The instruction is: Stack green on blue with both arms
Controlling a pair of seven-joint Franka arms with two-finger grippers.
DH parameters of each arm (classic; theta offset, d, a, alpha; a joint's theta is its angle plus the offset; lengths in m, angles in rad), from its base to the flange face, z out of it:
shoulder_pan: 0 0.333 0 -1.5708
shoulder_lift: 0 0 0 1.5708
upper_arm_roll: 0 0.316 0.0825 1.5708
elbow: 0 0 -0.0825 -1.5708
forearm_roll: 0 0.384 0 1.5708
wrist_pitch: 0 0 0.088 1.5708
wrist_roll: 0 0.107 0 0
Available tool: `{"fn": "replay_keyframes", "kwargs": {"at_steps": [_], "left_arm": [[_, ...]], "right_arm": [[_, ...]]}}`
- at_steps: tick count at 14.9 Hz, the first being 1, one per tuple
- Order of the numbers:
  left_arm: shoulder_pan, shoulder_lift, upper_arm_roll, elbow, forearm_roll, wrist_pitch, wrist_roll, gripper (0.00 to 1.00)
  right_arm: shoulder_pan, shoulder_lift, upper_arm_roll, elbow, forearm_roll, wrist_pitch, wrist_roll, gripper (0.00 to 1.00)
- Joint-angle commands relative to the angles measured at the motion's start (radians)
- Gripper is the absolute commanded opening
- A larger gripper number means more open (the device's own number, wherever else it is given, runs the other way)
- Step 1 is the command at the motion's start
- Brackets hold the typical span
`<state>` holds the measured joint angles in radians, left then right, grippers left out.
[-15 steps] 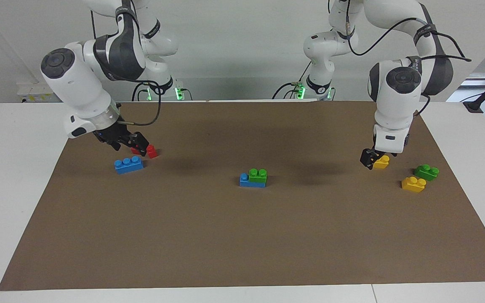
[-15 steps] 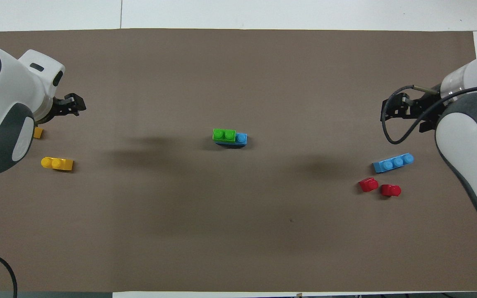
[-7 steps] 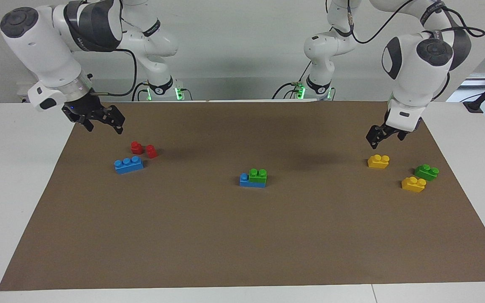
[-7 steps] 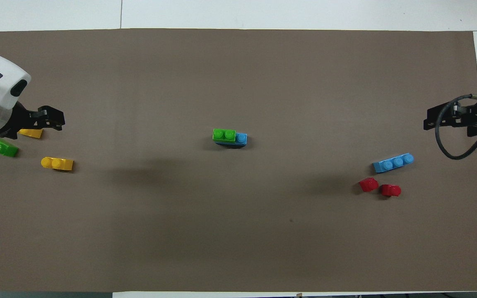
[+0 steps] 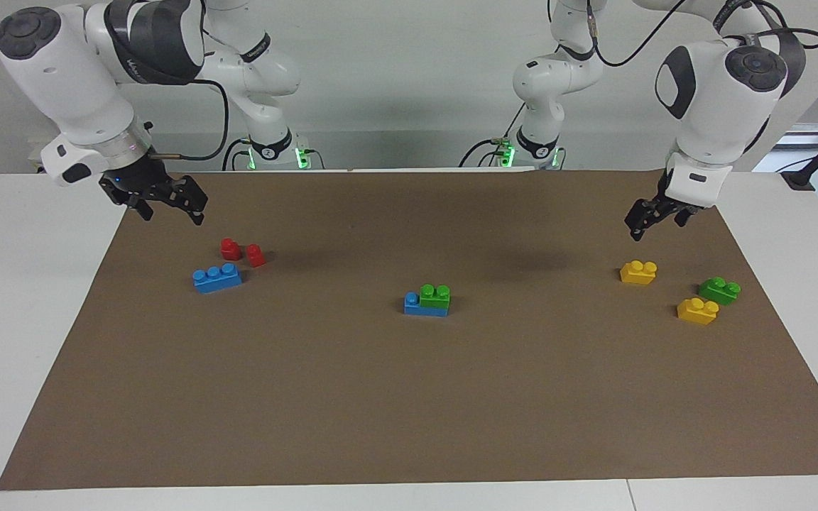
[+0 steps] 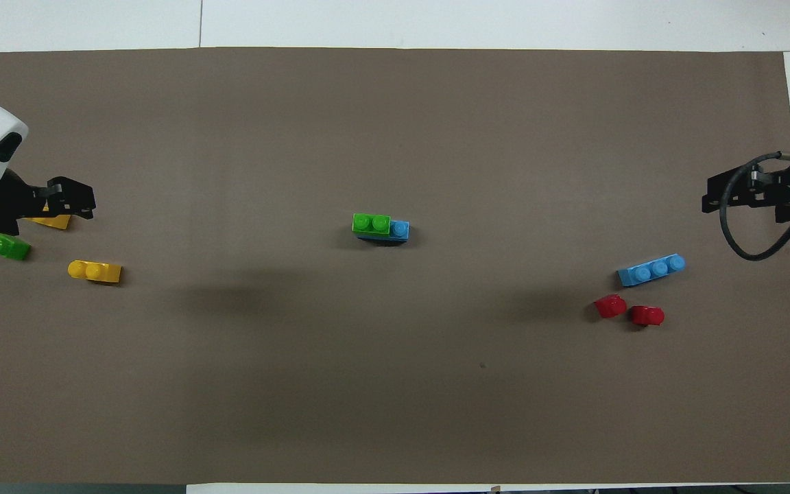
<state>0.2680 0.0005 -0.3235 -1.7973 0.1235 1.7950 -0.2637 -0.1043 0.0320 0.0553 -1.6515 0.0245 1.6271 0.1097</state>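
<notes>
**Green seated on blue at mid-surface, both end effectors raised**

A green brick [image 5: 435, 294] sits on a blue brick [image 5: 412, 305], covering two of its studs, roughly midway between the two end effectors and well apart from each. The left end effector [image 5: 654, 218] hangs empty above a yellow brick [image 5: 638, 272]; it is released. Below it toward the surface's edge lie another green brick [image 5: 719, 290] and a second yellow brick [image 5: 697, 311]. The right end effector [image 5: 165, 203] hangs released, gripping nothing, above the brown surface [image 5: 409, 397] near two red bricks [image 5: 242, 252] and a loose blue brick [image 5: 217, 277].
</notes>
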Motion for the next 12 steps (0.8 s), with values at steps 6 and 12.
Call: {"fn": "replay_keyframes", "kwargs": {"at_steps": [6, 12], "left_arm": [[-0.241, -0.027, 0.251, 0.032, -0.09, -0.066, 0.006, 1.0], [-0.38, -0.013, 0.373, 0.19, -0.122, -0.272, 0.008, 1.0]], "right_arm": [[-0.014, 0.016, 0.005, 0.027, -0.021, 0.005, -0.018, 1.0], [-0.014, 0.016, 0.006, 0.029, -0.057, 0.02, -0.102, 1.0]]}}
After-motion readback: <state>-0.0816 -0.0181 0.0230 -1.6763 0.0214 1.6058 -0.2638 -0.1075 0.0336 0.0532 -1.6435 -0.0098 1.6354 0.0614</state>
